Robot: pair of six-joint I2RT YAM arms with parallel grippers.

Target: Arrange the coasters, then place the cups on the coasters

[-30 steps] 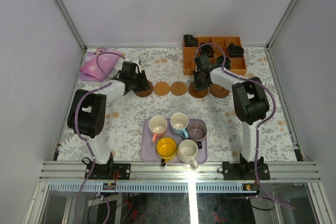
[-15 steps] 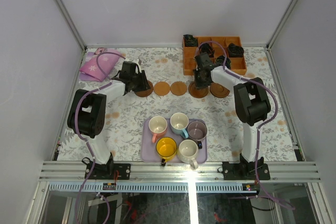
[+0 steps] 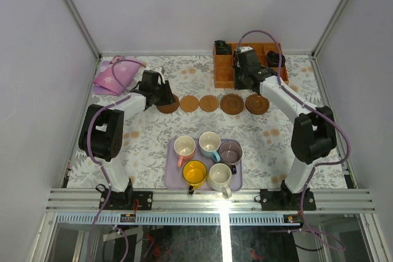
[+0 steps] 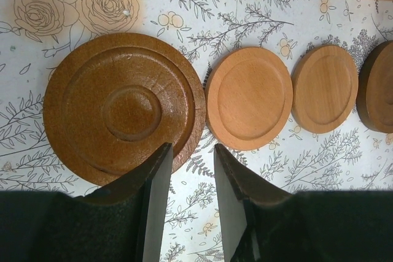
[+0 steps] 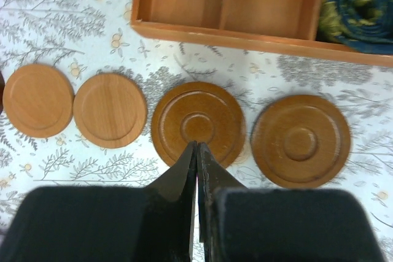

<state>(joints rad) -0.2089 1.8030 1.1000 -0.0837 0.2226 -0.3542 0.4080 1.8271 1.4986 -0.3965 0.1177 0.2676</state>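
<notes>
Five brown coasters lie in a row across the table: a dark ringed coaster [image 3: 167,105] [image 4: 124,107], two lighter coasters [image 3: 189,103] [image 3: 209,103], then two dark ringed coasters [image 3: 232,104] [image 3: 256,104]. My left gripper [image 3: 163,96] [image 4: 188,151] hovers low at the near right edge of the leftmost coaster, open by a narrow gap with nothing between the fingers. My right gripper [image 3: 241,82] [image 5: 196,145] is shut and empty, raised above the fourth coaster [image 5: 198,124]. The cups stand on the lavender tray [image 3: 172,177]: cream with pink handle [image 3: 184,147], light blue [image 3: 209,143], purple [image 3: 230,151], yellow [image 3: 194,172], cream-white [image 3: 220,176].
An orange compartment box [image 3: 279,79] [image 5: 245,32] sits just behind the right end of the row, with dark rolled cloths [image 5: 359,4] in some compartments. A pink cloth [image 3: 113,75] lies at the back left. Frame walls close in the table's sides.
My right arm has lifted off the fourth coaster and swung back toward the orange box, leaving that coaster in the row. The left arm has barely moved.
</notes>
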